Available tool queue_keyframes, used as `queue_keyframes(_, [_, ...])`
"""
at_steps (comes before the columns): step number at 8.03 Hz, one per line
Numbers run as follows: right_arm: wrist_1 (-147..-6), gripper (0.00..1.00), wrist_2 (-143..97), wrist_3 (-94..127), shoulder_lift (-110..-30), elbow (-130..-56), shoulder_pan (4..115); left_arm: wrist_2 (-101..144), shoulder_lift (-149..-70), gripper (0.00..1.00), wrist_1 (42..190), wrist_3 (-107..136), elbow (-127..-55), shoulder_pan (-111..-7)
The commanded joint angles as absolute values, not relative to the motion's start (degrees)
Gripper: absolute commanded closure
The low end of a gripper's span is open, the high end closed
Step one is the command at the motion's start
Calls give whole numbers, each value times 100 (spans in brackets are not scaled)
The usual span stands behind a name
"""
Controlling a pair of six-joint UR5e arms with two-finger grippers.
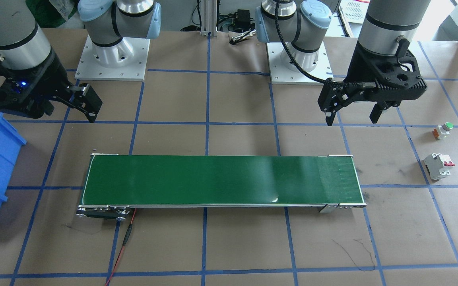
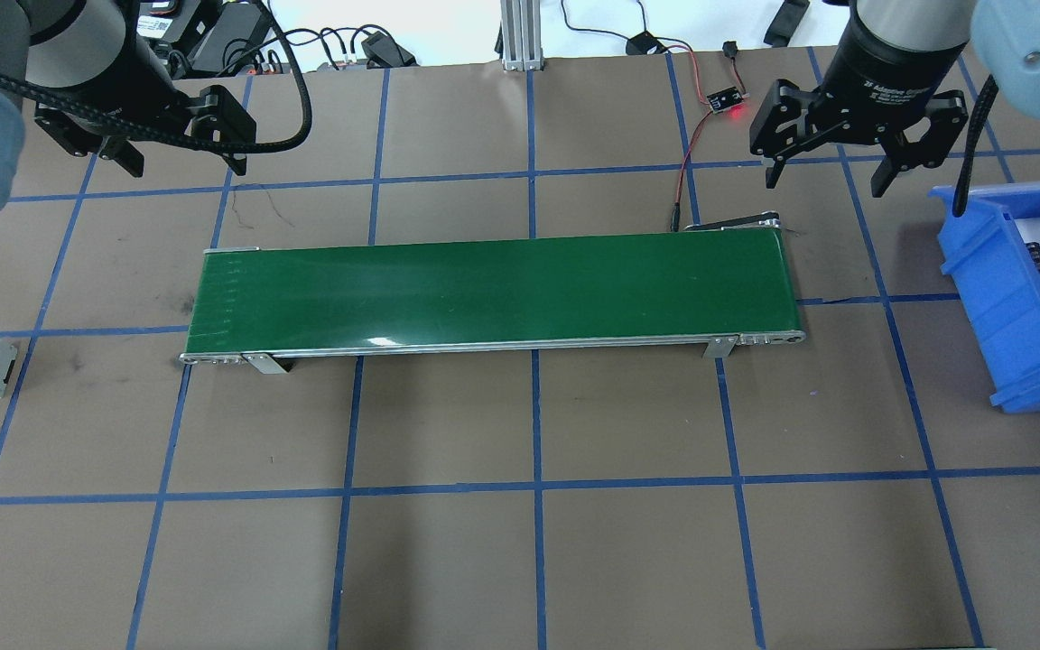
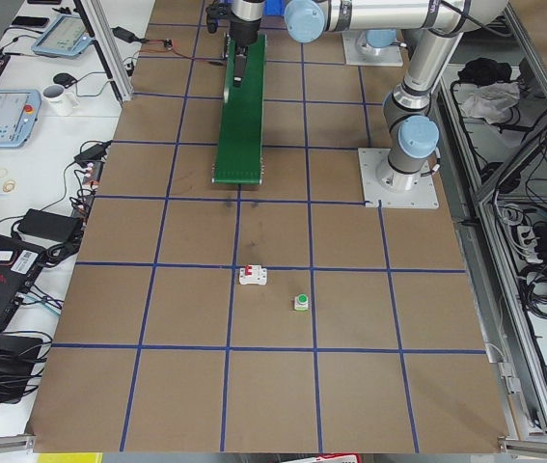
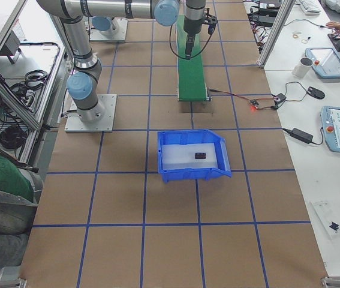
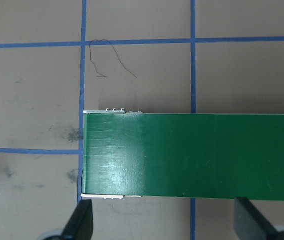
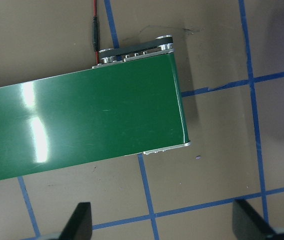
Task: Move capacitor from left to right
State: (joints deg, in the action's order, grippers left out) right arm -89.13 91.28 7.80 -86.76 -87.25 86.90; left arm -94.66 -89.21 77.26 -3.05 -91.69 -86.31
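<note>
The capacitor (image 4: 200, 156), a small black piece, lies inside the blue bin (image 4: 190, 174) on the robot's right; in the overhead view it shows as a dark shape (image 2: 1037, 260) against the bin's wall (image 2: 994, 298). My left gripper (image 2: 181, 165) is open and empty above the left end of the green conveyor belt (image 2: 493, 293); it also shows in the front view (image 1: 352, 117). My right gripper (image 2: 827, 181) is open and empty above the belt's right end, near the bin. Both wrist views show spread fingers (image 5: 79, 225) (image 6: 81, 220) and bare belt.
A white circuit breaker with red lever (image 1: 437, 166) and a green-capped push button (image 1: 443, 130) stand on the table on the robot's left. A red wire (image 1: 127, 238) and a small lit board (image 2: 726, 99) lie by the belt's right end.
</note>
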Motion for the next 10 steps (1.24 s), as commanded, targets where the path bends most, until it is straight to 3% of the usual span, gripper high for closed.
queue_keyframes(1, [-8895,0,8974,1297,-8719,-8798,9059,-9466,-8921,0,7726,-308,-9167,-8631])
queue_keyframes(10, [-8965,0,9131,1310,-8666,-8815,9211,-9466,-8921,0,7726,-308,-9167,-8631])
